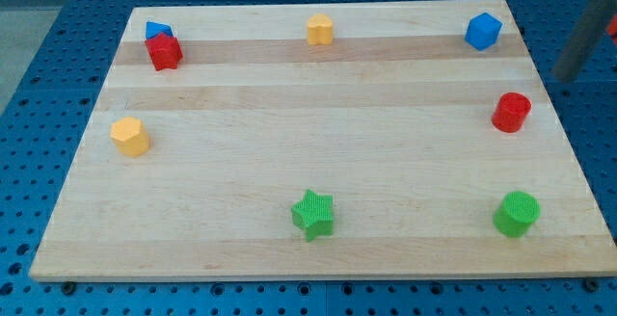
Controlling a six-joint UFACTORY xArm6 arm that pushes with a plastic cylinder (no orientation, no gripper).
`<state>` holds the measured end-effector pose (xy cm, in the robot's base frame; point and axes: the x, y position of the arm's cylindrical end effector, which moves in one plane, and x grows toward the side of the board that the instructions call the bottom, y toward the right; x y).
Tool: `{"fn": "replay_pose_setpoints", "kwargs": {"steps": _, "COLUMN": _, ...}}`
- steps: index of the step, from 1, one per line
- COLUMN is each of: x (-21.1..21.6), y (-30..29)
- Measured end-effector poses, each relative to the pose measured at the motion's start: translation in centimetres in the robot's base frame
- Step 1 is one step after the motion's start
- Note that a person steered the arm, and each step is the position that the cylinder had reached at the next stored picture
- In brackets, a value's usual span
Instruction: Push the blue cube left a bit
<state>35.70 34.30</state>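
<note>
One blue cube (483, 31), board's (289, 162) top-right corner

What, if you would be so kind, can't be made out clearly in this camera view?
- My tip: motion-blurred off the board's right edge, right of the blue cube; its exact end is unclear.
- The rod's upper part: cut off by the view's right edge.
- The small blue block at the view's top left: partly hidden behind the red block, so its shape is unclear.

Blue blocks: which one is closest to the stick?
The blue cube at the view's top right; my tip sits just right of it. The other blue block is far left, behind the red one.
</note>
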Motion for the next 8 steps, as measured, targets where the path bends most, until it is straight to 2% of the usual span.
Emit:
{"fn": "replay_pose_setpoints", "kwargs": {"steps": 1, "x": -1.8, "y": 0.2}}
{"fn": "replay_pose_setpoints", "kwargs": {"steps": 3, "x": -8.6, "y": -0.1}}
{"fn": "replay_pose_setpoints", "kwargs": {"steps": 5, "x": -11.0, "y": -0.7}}
{"fn": "replay_pose_setpoints", "kwargs": {"steps": 8, "x": -9.6, "y": -3.5}}
